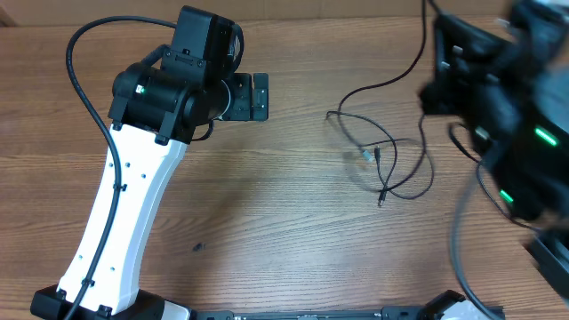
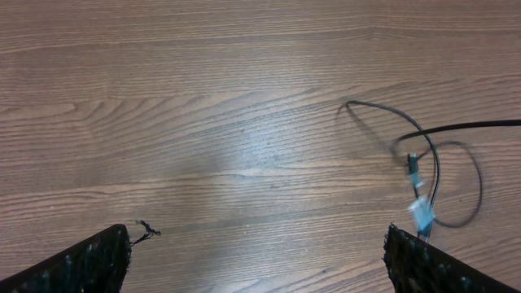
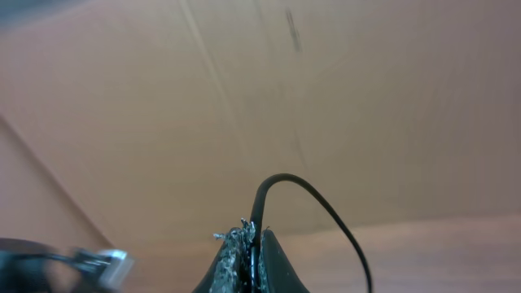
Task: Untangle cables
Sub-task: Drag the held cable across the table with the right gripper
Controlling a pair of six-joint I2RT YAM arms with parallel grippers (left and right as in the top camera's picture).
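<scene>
- Cables (image 1: 380,153): thin black cords in a loose overlapping loop on the wooden table (image 1: 267,231), right of centre; small plugs lie within the loop and at its near edge.
- One strand runs up from the loop toward the far right edge, where the blurred right arm is.
- Right gripper (image 3: 248,236): fingers pressed together, pinching a black cable that arches out between them.
- Left gripper (image 1: 260,96): fingers spread wide, nothing between them, well apart from the cables and left of them.
</scene>
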